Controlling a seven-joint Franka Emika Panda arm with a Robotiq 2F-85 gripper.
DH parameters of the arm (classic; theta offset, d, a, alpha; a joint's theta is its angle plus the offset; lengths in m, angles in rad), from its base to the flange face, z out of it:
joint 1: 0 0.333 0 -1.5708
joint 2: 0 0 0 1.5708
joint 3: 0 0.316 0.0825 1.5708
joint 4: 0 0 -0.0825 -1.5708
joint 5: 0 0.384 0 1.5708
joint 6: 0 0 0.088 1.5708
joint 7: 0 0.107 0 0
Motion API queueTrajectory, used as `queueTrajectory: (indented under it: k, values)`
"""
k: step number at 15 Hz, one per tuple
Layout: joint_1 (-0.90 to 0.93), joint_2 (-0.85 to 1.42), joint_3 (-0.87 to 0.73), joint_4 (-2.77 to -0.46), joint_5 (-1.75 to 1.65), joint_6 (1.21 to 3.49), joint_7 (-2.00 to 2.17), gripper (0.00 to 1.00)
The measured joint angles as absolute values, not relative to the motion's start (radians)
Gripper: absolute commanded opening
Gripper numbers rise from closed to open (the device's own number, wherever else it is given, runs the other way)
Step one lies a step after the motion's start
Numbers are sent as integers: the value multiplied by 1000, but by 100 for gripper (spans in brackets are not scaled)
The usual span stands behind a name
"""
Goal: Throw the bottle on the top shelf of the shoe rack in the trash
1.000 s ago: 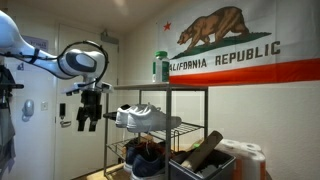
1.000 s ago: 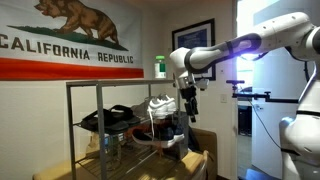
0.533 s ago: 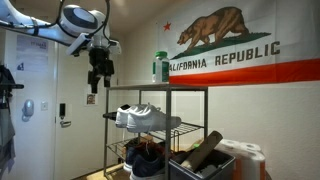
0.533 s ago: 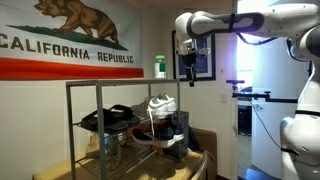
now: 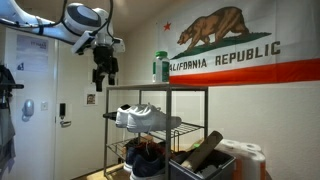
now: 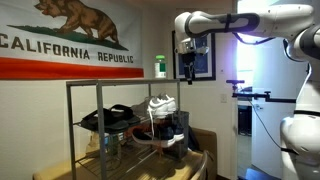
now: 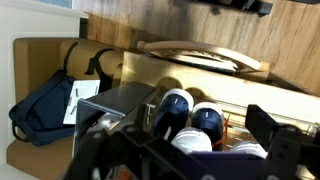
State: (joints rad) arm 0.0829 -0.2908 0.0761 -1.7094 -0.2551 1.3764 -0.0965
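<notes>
A white wall holds a flag (image 5: 225, 45) that says "CALIFORNIA REPUBLIC". The bottle (image 5: 160, 66) stands on the top shelf (image 5: 135, 88) of the shoe rack (image 5: 168, 130), off to the side of the pincer (image 5: 100, 84). The pincer hangs wide apart, holding nothing. I think it is reaching; next it must move sideways and close on the bottle.

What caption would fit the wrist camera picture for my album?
Open tool hanging above a pair of dark-toed shoes, with a dark blue bag beside them.
</notes>
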Motion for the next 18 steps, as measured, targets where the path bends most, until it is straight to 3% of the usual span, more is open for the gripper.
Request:
queueTrajectory:
  k: [8, 18]
  values:
    - [20, -199, -1, -1469, -349, 1393, -129, 100]
    - [-14, 121, -33, -1000, -256, 1420, -254, 100]
